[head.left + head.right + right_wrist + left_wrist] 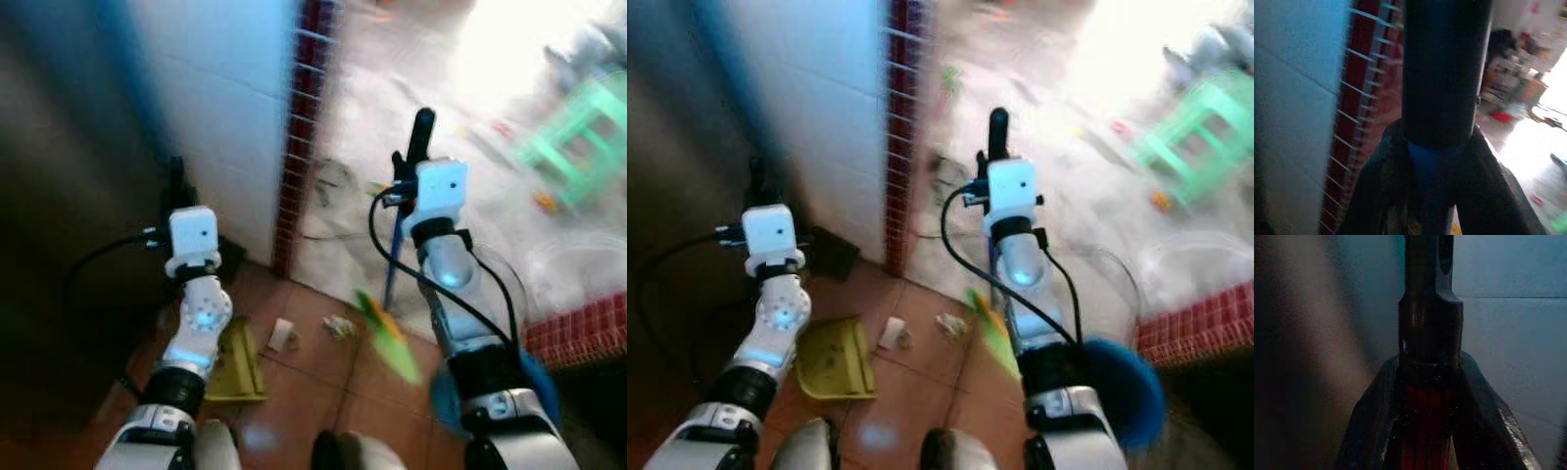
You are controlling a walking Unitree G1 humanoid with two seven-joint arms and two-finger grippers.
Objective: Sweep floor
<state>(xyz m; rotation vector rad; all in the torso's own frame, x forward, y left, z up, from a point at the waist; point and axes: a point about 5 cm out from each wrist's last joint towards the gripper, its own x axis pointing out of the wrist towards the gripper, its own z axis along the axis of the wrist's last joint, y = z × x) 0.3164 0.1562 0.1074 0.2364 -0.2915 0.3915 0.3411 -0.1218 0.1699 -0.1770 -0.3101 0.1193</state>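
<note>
My left gripper (176,188) is raised in front of the white wall and shut on the dustpan's black handle (1429,308), which has a red shaft below it. The yellow-green dustpan (236,362) rests on the brown floor tiles under that arm. At the doorway my right gripper (419,137) is shut on the broom's black grip (1442,68). The blue broom shaft (392,269) runs down to blurred green and orange bristles (387,341). Two pale paper scraps (282,335) (340,325) lie on the tiles between dustpan and bristles.
A white tiled wall (225,108) ends in a dark red tiled edge (299,147) at the doorway. Beyond it lies a bright, littered concrete floor with a green stool (578,137). A red tiled ledge (578,328) and a blue round object (1122,377) are at the right.
</note>
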